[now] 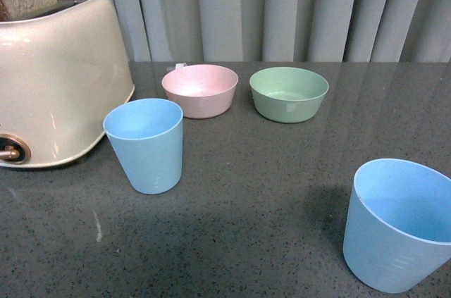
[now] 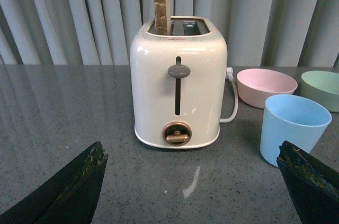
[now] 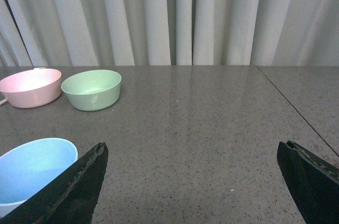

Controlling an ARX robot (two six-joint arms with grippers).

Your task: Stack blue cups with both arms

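Two light blue cups stand upright and apart on the dark speckled table. One blue cup (image 1: 146,144) sits left of centre beside the toaster, and shows in the left wrist view as a blue cup (image 2: 293,127) just beyond one finger. The other blue cup (image 1: 397,223) stands at the near right, and its rim (image 3: 33,170) shows partly behind a finger in the right wrist view. My left gripper (image 2: 193,181) is open over bare table in front of the toaster. My right gripper (image 3: 190,179) is open with nothing between its fingers. Neither arm appears in the front view.
A cream toaster (image 1: 49,79) with a slice of bread (image 2: 161,5) in it stands at the left. A pink bowl (image 1: 200,89) and a green bowl (image 1: 289,93) sit at the back centre before grey curtains. A white smear (image 2: 190,186) marks the table.
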